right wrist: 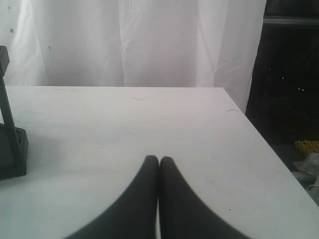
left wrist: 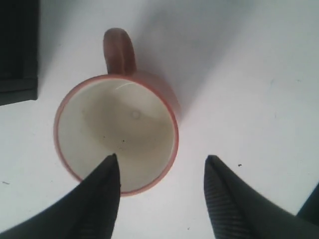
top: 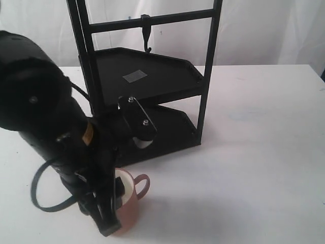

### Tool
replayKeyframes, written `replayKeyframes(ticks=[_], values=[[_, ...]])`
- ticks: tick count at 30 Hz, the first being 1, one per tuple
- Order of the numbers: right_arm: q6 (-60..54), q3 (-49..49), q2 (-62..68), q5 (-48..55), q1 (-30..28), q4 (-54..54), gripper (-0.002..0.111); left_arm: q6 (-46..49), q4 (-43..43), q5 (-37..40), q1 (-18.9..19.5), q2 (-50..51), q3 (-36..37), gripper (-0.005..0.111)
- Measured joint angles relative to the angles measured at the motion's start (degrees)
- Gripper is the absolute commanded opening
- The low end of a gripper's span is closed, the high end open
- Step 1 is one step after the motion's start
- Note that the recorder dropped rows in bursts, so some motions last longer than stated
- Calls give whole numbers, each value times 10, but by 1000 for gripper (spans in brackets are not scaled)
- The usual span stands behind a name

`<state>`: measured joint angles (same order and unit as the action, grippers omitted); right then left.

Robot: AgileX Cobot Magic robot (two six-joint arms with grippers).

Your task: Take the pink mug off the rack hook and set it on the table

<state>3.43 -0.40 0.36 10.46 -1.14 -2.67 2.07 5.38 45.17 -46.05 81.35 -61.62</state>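
Note:
The pink mug [top: 133, 203] stands upright on the white table [top: 244, 152], in front of the black rack, with its handle to the right in the exterior view. The rack hook [top: 147, 38] hangs bare from the top crossbar. My left gripper [top: 114, 211] hovers at the mug, open. In the left wrist view the mug [left wrist: 114, 129] shows its cream inside; the left gripper [left wrist: 162, 157] has one finger over the mug's mouth and the other over bare table beside it, gripping nothing. My right gripper [right wrist: 159, 159] is shut and empty above the table [right wrist: 124, 119]; it does not show in the exterior view.
The tall black two-shelf rack [top: 147, 76] stands at the back middle of the table, close behind the mug. One foot of the rack [right wrist: 12, 149] shows in the right wrist view. A white curtain hangs behind; the table's right edge drops off to a dark area.

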Motion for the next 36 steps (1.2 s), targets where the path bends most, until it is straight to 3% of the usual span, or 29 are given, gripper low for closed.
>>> replayKeyframes(ticks=[5,12,16,19,24,29,36], values=[[0,0,0,0,0,0,0,-16,0,16,0,-67,0,51],[0,0,0,0,0,0,0,-33,-27,52,0,-198,0,0],[0,0,0,0,0,0,0,-47,-45,18,0,-297,39,0],[0,0,0,0,0,0,0,-63,-57,-82,0,-462,181,0],[0,0,0,0,0,0,0,-92,-60,-103,0,-679,338,0],[0,0,0,0,0,0,0,-92,-60,-113,0,-759,359,0],[0,0,0,0,0,0,0,-92,-60,-134,0,-774,362,0]])
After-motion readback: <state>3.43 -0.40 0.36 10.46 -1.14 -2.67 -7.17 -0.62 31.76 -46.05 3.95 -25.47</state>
